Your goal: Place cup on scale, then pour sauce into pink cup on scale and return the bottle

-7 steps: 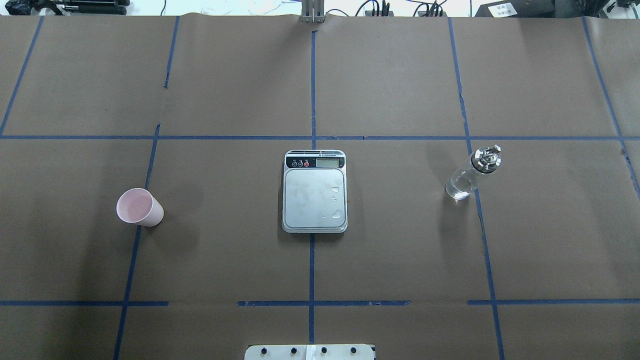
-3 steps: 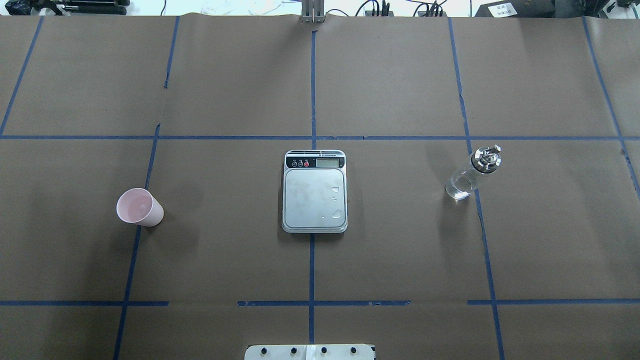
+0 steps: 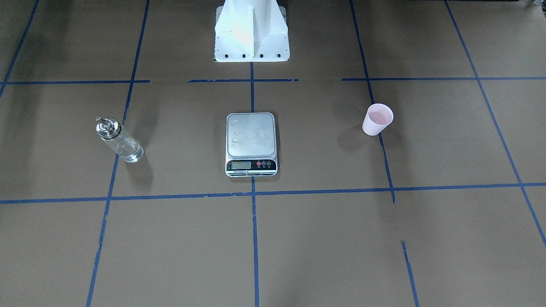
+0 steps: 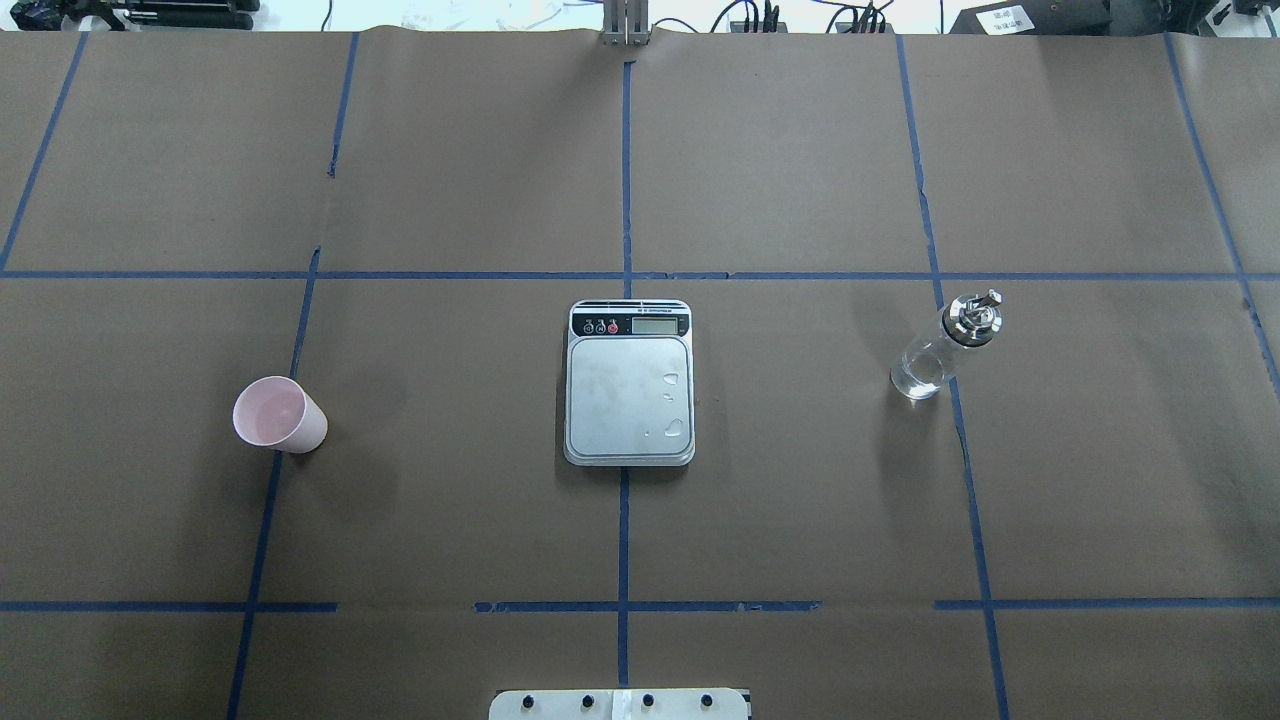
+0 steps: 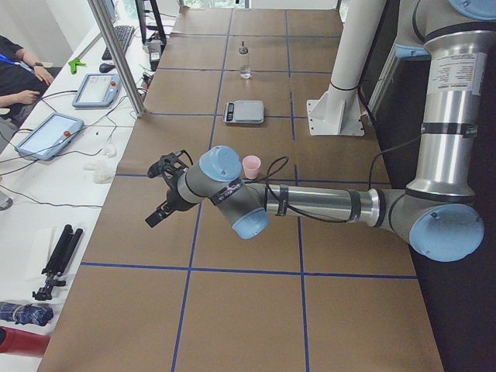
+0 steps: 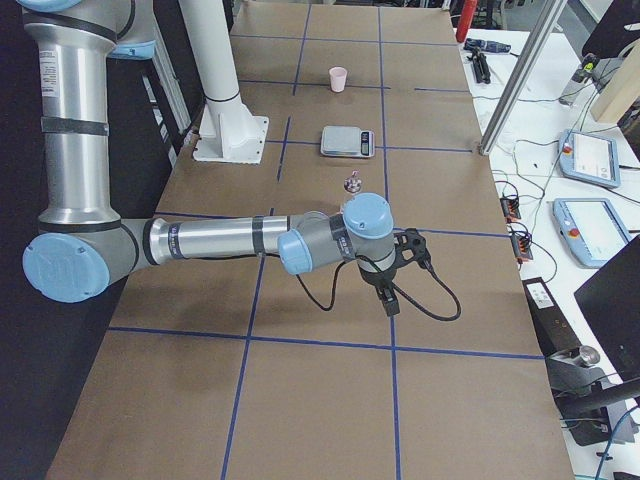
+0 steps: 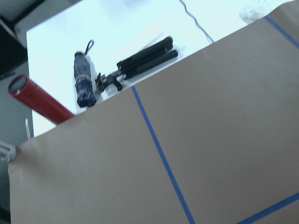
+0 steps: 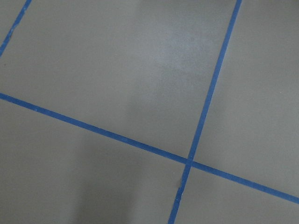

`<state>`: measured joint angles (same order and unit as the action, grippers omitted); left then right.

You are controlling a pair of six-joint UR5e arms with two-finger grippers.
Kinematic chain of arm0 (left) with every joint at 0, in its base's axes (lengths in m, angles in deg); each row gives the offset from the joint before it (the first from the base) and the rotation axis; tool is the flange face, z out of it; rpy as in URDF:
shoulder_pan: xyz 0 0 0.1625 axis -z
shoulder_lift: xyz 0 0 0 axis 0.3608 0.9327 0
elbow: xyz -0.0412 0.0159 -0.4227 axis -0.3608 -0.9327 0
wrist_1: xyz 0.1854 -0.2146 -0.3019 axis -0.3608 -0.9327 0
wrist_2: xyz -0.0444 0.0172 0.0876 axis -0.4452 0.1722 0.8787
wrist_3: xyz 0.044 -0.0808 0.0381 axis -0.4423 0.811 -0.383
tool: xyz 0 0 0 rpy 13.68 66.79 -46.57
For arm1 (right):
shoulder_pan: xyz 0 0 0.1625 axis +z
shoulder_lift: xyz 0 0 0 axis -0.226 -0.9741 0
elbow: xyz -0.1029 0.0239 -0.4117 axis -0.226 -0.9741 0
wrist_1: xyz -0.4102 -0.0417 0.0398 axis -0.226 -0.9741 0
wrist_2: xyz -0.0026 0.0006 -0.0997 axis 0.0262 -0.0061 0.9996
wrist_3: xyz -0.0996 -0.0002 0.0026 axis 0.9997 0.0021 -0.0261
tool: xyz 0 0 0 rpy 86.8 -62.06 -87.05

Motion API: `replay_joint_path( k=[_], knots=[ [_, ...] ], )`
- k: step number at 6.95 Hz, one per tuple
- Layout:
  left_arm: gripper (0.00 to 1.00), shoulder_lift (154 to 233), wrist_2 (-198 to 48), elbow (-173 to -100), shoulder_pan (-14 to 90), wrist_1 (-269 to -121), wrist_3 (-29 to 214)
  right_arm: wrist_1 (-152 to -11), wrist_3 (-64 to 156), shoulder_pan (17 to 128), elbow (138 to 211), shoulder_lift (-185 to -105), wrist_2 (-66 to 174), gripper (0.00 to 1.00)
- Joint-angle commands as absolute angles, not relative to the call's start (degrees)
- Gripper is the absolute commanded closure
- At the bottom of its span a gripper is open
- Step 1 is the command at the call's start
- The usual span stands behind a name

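Brown-paper desk (image 4: 800, 520); no step of task done yet. Pink cup (image 4: 278, 416) stands upright on robot's left side, well apart from scale (image 4: 629, 400). Scale platform carries only a few droplets. Bottle (image 4: 935, 355) upright on right side, untouched. Left claw (image 5: 164, 192) and right claw (image 6: 392, 280) hang far from the things and show in side views only, both open and empty. Left to do: cup onto scale, pour, bottle back.

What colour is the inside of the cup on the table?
Pink. The cup shows its inside best in the overhead view.
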<state>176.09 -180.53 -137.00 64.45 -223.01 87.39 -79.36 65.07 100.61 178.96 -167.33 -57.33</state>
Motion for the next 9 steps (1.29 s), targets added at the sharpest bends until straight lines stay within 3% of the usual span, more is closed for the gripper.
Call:
replay_joint_path(
  k=[1,4,7,8,9],
  knots=[
    [0.00,175.8,-183.1,-137.4,52.4,-229.7,98.0,-79.3,65.1,100.4,178.8,-167.4,-58.2,0.00],
    [0.00,170.8,-175.5,-144.7,37.9,-229.1,119.8,-79.3,65.1,100.4,179.1,-168.0,-58.6,0.00],
    [0.00,168.1,-164.5,-158.5,26.4,-206.0,130.2,-79.2,65.2,100.4,179.0,-168.1,-58.6,0.00],
    [0.00,169.2,-161.9,-158.8,21.3,-204.5,135.6,-79.3,65.2,100.4,178.9,-168.1,-58.6,0.00],
    [0.06,169.5,-160.7,-158.8,19.5,-204.5,137.0,-79.2,65.2,100.4,178.9,-168.2,-58.6,0.00]
  ],
)
